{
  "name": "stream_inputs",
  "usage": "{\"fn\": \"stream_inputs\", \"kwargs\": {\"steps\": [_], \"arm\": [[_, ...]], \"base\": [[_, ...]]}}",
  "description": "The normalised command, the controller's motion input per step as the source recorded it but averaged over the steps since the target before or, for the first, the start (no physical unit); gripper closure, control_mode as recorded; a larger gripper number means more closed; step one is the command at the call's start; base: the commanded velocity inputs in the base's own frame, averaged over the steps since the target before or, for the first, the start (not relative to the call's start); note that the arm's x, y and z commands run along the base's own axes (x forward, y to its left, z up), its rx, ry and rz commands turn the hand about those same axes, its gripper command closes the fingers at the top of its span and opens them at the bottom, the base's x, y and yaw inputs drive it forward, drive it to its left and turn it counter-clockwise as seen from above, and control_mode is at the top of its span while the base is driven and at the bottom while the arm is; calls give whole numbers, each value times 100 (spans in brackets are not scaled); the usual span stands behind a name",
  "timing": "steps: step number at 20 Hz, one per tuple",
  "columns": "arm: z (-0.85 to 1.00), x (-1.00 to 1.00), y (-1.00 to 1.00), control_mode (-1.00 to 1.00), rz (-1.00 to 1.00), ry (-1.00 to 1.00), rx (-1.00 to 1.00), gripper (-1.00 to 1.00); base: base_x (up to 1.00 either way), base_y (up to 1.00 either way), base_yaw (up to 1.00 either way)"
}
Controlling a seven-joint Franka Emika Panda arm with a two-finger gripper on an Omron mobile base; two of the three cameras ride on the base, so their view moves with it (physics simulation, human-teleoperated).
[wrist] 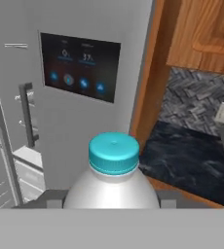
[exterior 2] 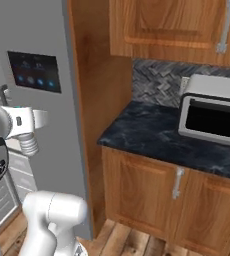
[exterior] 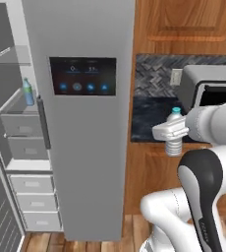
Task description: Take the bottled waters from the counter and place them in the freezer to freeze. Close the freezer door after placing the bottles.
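Dark marbled counter [exterior 2: 152, 132] under wooden cabinets [exterior 2: 172, 22]

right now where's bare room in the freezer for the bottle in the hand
The shelf holding the blue-tinted bottle is bare left of it. The hand grips the whitish bottle before the touchscreen door, which blocks a straight path.

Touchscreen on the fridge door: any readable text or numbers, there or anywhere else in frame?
Only on the touchscreen.
Touchscreen: two pale numerals above a row of round blue icons, reading roughly 0 and 37.
Whitish bottle in the claw: no label showing.
Microwave: no markings visible.
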Motion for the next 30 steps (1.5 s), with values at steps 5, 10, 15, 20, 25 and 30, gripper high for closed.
{"fn": "stream_inputs", "kwargs": {"steps": [5,10,15,20,25,30], "arm": [[0,0,0,100,0,0,0,100],[0,0,0,100,0,0,0,100],[0,0,0,100,0,0,0,100],[0,0,0,100,0,0,0,100],[0,0,0,100,0,0,0,100],[0,0,0,100,0,0,0,100]], "base": [[-7,74,17],[-7,72,18],[-6,65,20],[-1,58,18],[10,27,2],[31,28,-10]]}}
